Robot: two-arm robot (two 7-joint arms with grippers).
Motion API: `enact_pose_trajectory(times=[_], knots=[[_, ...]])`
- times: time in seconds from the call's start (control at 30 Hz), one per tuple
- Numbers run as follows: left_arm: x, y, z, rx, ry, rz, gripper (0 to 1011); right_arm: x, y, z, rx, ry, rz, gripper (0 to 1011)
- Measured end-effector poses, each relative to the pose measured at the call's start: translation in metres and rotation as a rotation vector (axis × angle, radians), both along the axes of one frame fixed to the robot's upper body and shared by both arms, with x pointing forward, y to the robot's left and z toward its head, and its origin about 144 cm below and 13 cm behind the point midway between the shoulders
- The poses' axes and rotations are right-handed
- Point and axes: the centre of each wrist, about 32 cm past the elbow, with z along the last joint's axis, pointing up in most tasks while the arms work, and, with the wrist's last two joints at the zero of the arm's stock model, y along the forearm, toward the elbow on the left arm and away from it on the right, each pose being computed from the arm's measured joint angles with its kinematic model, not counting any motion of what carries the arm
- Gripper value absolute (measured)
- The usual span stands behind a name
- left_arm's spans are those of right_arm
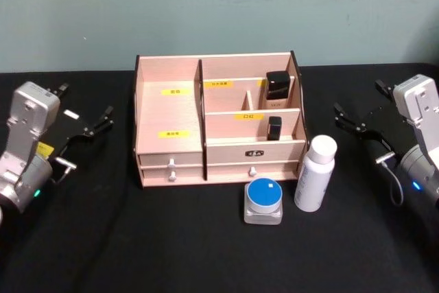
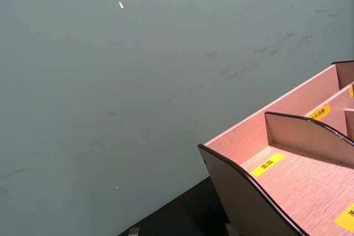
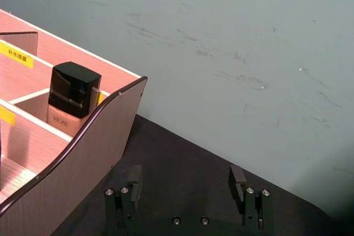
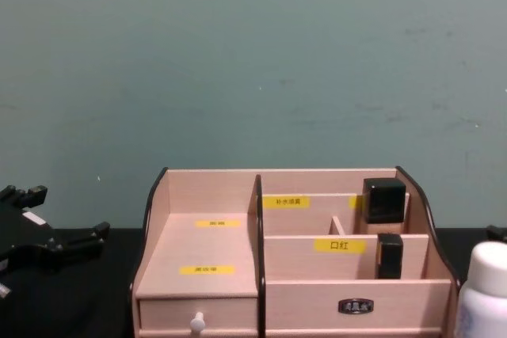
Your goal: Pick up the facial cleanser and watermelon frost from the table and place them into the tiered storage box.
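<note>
Black bench (image 1: 137, 238) against a grey-green wall.
- Left pincer (image 1: 86, 106): well left of the box, fingers spread wide, empty.
- Tiered storage box (image 1: 171, 111): centre, with two black-capped cosmetics (image 1: 278, 86) in its right compartments.
- Watermelon frost (image 1: 263, 200): on the bench, just before the box's right drawer.
- Facial cleanser (image 1: 315, 173): upright, just right of the jar, at the box's front right corner.
- Right pincer (image 3: 187, 176): right of the box, wide, empty.

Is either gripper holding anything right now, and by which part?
Nothing is held: the left gripper and right gripper are both open and empty.
</note>
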Motion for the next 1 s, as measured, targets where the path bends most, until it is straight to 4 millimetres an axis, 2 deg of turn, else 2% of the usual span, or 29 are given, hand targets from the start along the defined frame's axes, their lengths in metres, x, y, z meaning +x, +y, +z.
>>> enact_pose_trajectory(times=[0.37,0.5,0.77,1.0], knots=[[0.000,0.000,0.000,0.000,0.000,0.000,1001,0.000,0.000,0.000,0.000,0.000,0.000,1000],[0.000,0.000,0.000,0.000,0.000,0.000,1001,0.000,-0.008,0.001,0.018,0.001,-0.008,1000],[0.000,0.000,0.000,0.000,0.000,0.000,1001,-0.012,-0.018,0.018,0.043,-0.039,0.014,1000],[0.000,0.000,0.000,0.000,0.000,0.000,1001,-0.034,-0.021,0.039,0.080,-0.056,0.065,1000]])
